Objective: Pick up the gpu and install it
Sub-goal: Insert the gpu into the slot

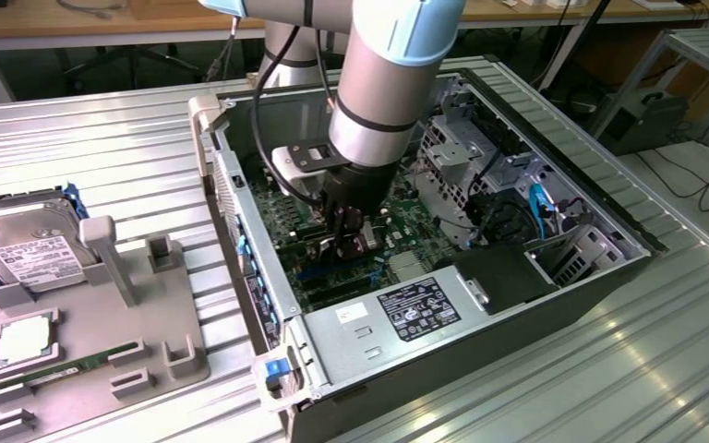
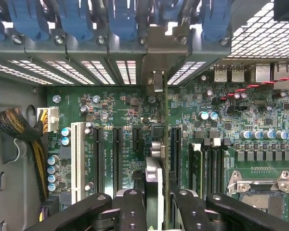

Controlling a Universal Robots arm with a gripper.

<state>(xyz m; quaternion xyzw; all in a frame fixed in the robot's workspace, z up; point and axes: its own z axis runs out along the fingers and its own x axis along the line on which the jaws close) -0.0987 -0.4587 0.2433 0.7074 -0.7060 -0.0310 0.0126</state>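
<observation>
My arm [image 1: 386,83] reaches straight down, wrist vertical. My fingers [image 2: 130,209] point downward, partly closed, clamping the gpu [image 2: 166,144] edge-on between them, one finger each side.

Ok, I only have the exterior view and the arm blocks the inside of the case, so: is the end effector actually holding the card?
Observer: Yes. In the wrist view the end effector is closed on the graphics card, which stands edge-on between its fingers.
Operator: Is it lined up with a slot?
Observer: Its thin edge runs right beside a long black slot on the motherboard. I cannot tell whether it is seated.
Operator: And the metal end?
Observer: The bracket is at the case's back wall, just under the row of blue latches.
</observation>
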